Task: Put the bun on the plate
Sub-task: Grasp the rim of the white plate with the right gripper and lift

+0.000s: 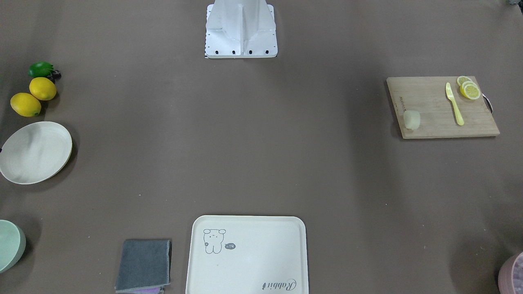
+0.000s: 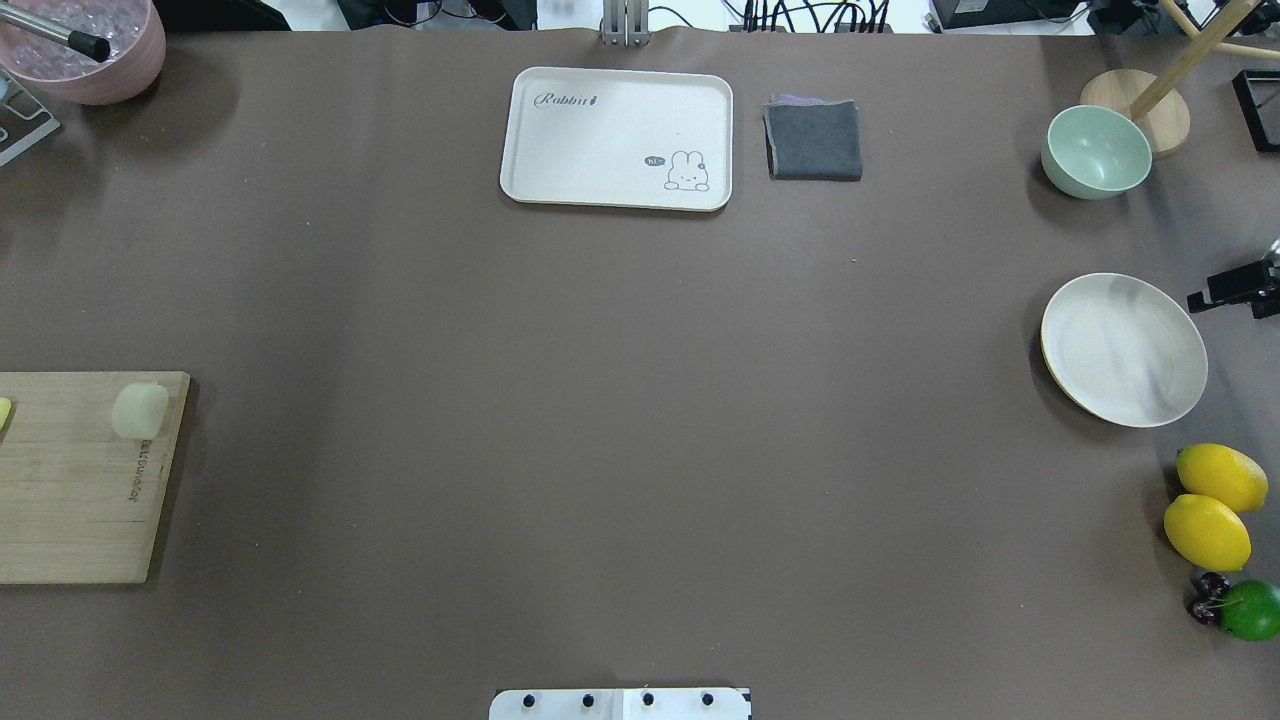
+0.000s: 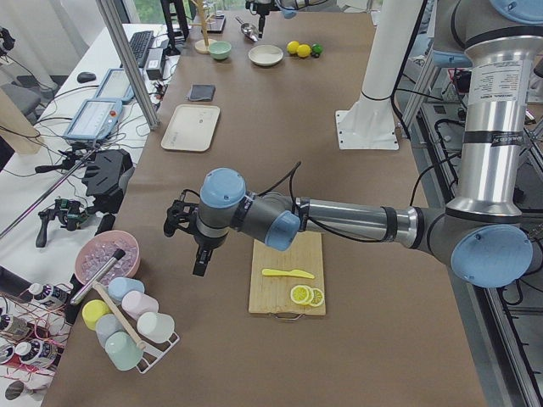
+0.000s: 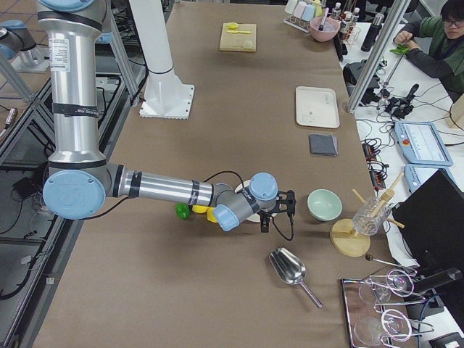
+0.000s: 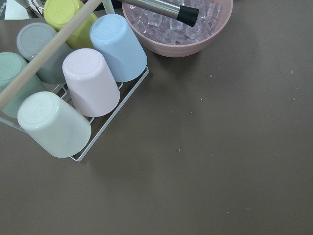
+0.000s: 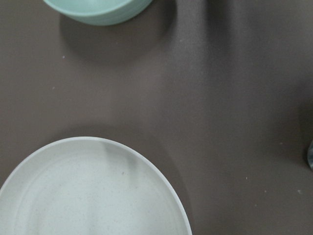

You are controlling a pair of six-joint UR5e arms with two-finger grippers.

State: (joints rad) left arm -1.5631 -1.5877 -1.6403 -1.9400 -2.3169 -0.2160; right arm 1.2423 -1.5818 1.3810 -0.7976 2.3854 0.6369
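Bun [image 1: 412, 119] on cutting board [image 1: 429, 100]; plate [image 1: 34, 152] far off, seemingly below right tool [image 4: 288, 204].

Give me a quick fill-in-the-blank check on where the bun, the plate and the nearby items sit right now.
1. The bun lies on the wooden ____, not on the plate.
2. Beside the plate lie ____ whole lemons.
3. The knife near the bun is ____ in colour.
Missing words: cutting board; two; yellow.
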